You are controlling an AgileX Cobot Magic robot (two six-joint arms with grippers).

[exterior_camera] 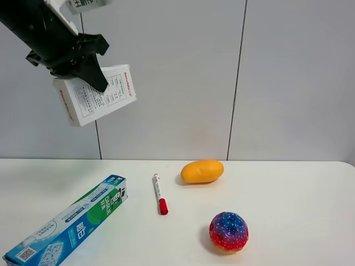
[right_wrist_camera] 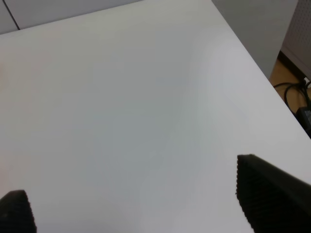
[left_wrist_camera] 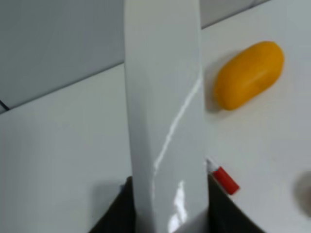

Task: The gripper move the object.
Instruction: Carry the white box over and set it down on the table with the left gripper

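Nearest the lens, a blue-green toothpaste box (exterior_camera: pixel 66 227) lies on the table (exterior_camera: pixel 294 194), its near corner clipped by the frame. Beyond it sit a red-capped marker (exterior_camera: pixel 160 194), an orange fruit-shaped item (exterior_camera: pixel 202 171) and a multicoloured ball (exterior_camera: pixel 228 232); open tabletop stretches to the right edge. High over the table's left, the left gripper (exterior_camera: pixel 89 72), its arm cropped at the corner, clamps the tilted white box (exterior_camera: pixel 97 97), one black finger across its printed face, the other hidden behind. On the right gripper (right_wrist_camera: pixel 141 204), the fingers stand wide apart above the table.
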